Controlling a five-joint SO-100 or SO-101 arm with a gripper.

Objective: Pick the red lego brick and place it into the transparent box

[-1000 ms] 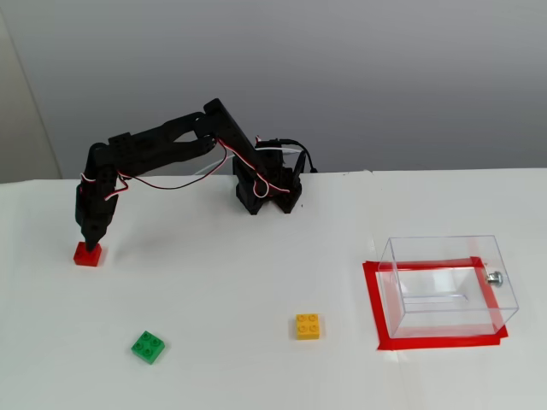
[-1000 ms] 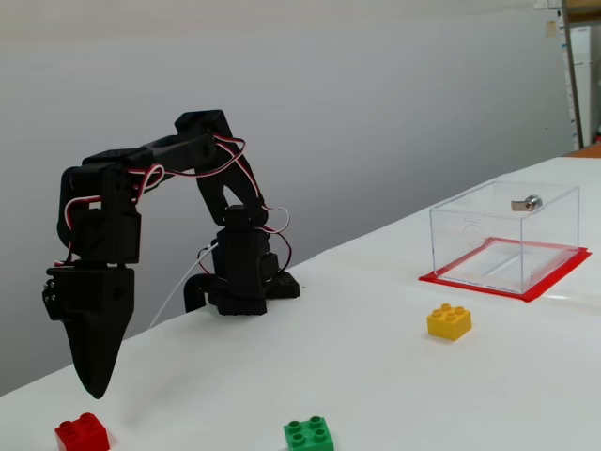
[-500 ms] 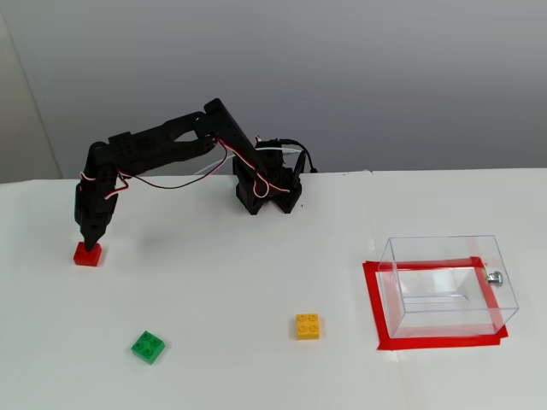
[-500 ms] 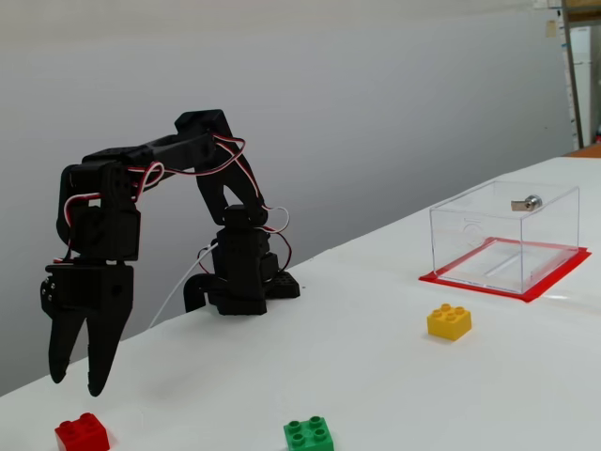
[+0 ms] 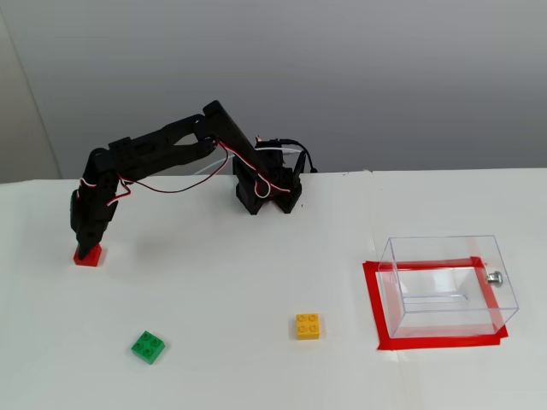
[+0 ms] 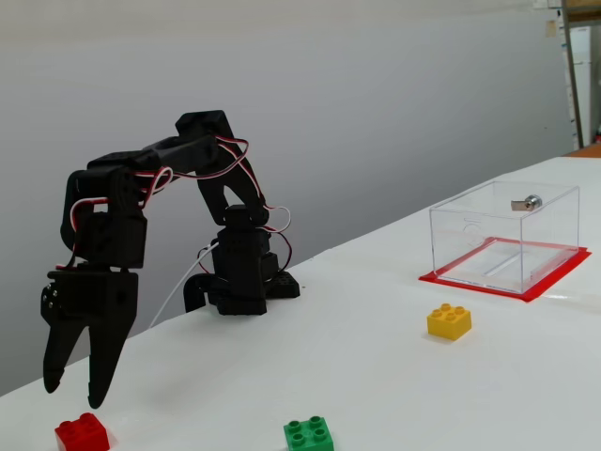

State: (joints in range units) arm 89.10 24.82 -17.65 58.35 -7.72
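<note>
A: From my end the box [image 6: 504, 235] looks like clear, glossy plastic, with a shiny metal knob [image 6: 532, 201].

B: And the bricks?

A: Smooth moulded plastic: red [image 6: 82, 434], green [image 6: 310, 435], yellow [image 6: 449, 321]. My arm [image 6: 127, 225] is matt black plastic. The desk [image 6: 394, 395] reads plain matt white; the tape [image 5: 440, 342] is slightly glossy.

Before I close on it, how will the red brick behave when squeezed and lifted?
The red lego brick looks like rigid moulded plastic, so it should not flex. It is small, so probably light. Its smooth sides may slip if the open hand pinches off-centre. Flat-bottomed on the table, it should slide, not roll.
</note>
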